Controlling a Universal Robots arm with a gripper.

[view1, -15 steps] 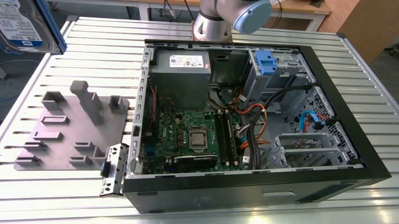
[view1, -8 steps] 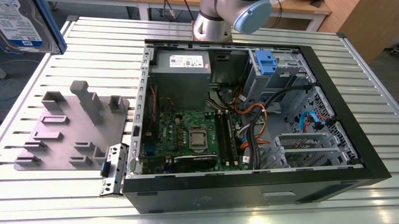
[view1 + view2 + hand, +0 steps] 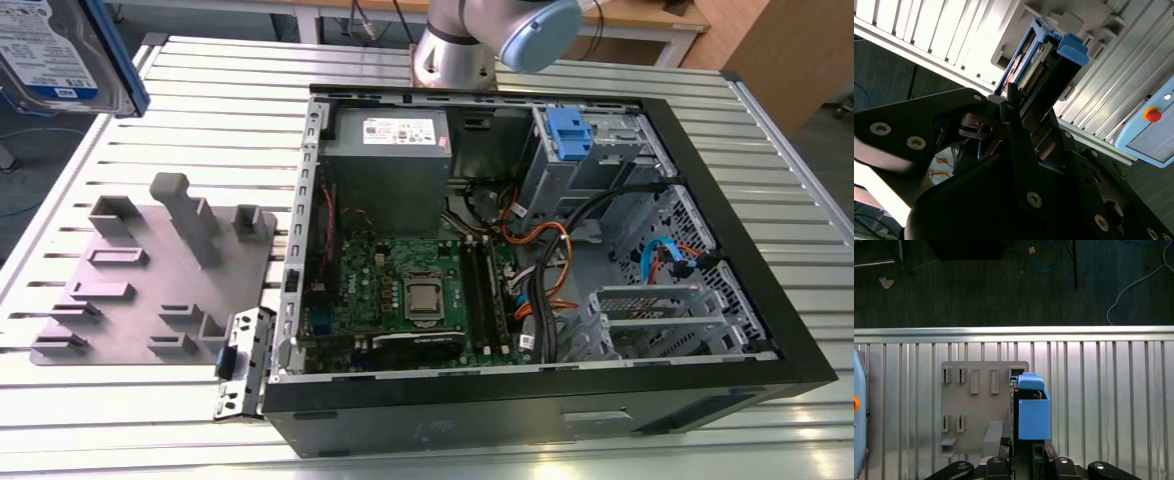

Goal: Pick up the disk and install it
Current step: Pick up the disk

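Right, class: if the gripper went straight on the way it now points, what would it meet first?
The gripper is shut on the disk, which leads. Straight ahead lies the grey fixture plate, near its edge, on the slatted table. The plate likely comes first, though depth is unclear.

Table (image 3: 200, 80) — ribbed bare metal, satin sheen. Fixture (image 3: 134, 305) — matt grey plastic. Disk (image 3: 47, 50): glossy label, smooth blue plastic rails (image 3: 1033, 415). Case (image 3: 467, 415): matt black outside.
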